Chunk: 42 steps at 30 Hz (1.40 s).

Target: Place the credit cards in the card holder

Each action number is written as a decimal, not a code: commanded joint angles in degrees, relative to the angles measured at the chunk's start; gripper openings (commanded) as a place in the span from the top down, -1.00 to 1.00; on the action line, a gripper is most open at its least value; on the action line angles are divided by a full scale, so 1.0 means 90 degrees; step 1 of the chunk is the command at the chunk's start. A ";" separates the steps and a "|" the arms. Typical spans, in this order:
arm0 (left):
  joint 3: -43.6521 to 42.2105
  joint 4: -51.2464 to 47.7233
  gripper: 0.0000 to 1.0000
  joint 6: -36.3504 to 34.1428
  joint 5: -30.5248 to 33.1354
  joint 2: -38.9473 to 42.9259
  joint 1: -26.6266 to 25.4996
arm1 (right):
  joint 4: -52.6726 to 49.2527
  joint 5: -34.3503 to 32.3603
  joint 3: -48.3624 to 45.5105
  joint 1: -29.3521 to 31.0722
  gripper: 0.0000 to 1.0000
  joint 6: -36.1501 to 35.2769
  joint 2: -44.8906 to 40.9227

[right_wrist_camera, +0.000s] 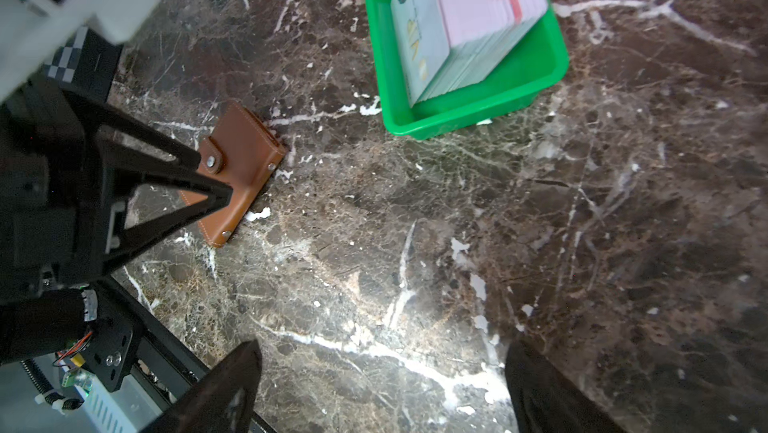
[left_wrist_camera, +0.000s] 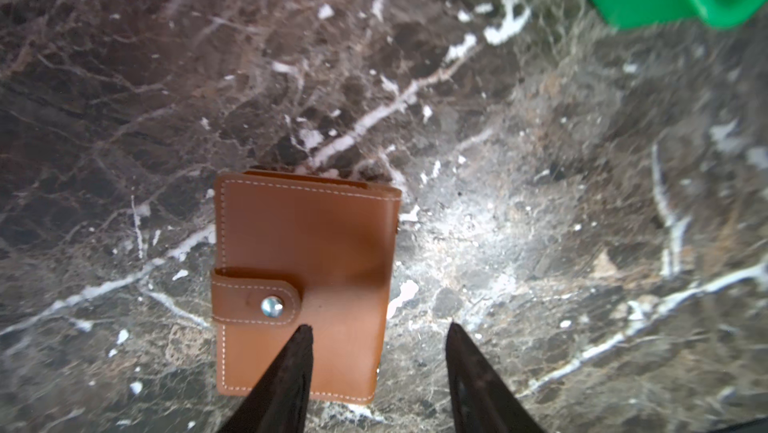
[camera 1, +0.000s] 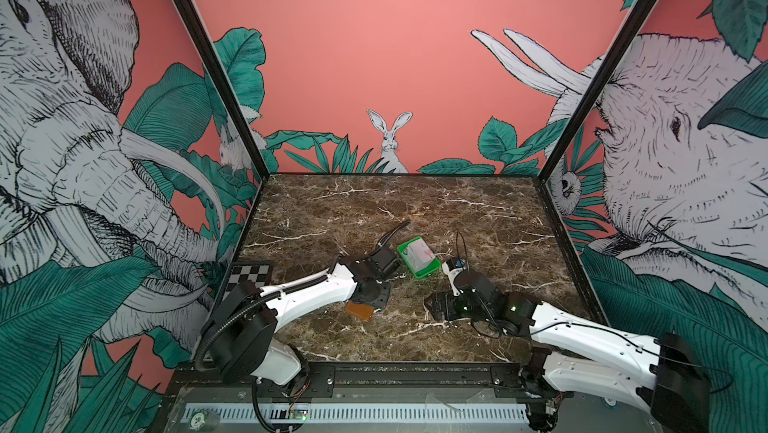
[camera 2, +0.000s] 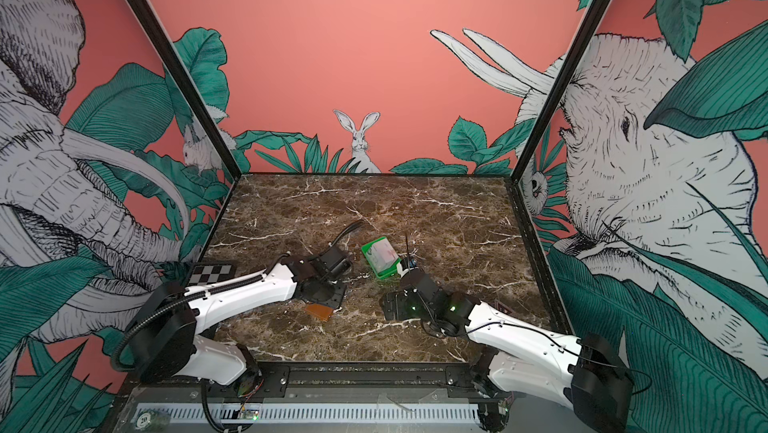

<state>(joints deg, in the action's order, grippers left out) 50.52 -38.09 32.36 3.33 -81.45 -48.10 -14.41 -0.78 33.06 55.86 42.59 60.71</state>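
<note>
The card holder [left_wrist_camera: 303,252] is a tan wallet lying flat on the marble, folded and snapped shut; it also shows in both top views [camera 1: 360,310] [camera 2: 319,311]. My left gripper [left_wrist_camera: 379,326] hangs just over it, open. One fingertip [left_wrist_camera: 305,329] is over the wallet's face and the other is over bare marble beside it, with nothing held. In the right wrist view the wallet [right_wrist_camera: 249,161] lies under those same fingers. The credit cards [right_wrist_camera: 478,15] are stacked in the green tray, top card white with red print. My right gripper [right_wrist_camera: 383,345] stands open over bare marble, holding nothing.
The green tray [camera 1: 422,273] [camera 2: 384,273] sits mid-table, behind and to the right of the wallet. A checkerboard plate [camera 1: 249,279] lies at the left edge. Printed walls enclose the table on three sides. A black rail [camera 1: 395,372] runs along the front.
</note>
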 commanded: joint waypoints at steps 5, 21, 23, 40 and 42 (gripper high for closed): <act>-0.0248 0.0812 -0.08 -0.0683 -0.1137 0.0113 0.0836 | 0.0538 -0.0693 0.0523 0.0913 -0.75 0.0314 0.0937; -0.0253 0.1278 -0.21 -0.1125 -0.2412 -0.0618 0.2170 | 0.1167 -0.0988 0.1269 0.1587 -0.60 0.1333 0.2349; -0.0421 0.1223 -0.21 -0.1059 -0.2226 -0.0432 0.2170 | 0.1042 -0.1103 0.1276 0.1584 -0.60 0.1381 0.2291; -0.1919 0.0471 -0.25 -0.0064 -0.1650 0.1386 0.2158 | 0.0336 -0.0879 0.0919 0.1034 -0.61 0.0252 0.1324; -0.2091 0.0648 -0.27 0.0038 -0.1864 0.1464 0.2160 | 0.0271 -0.0721 0.0949 0.0940 -0.64 0.0096 0.1255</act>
<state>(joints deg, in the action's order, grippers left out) 33.67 -31.00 30.28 -12.86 -69.89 -28.82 -10.46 -9.17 41.52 65.21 47.09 73.10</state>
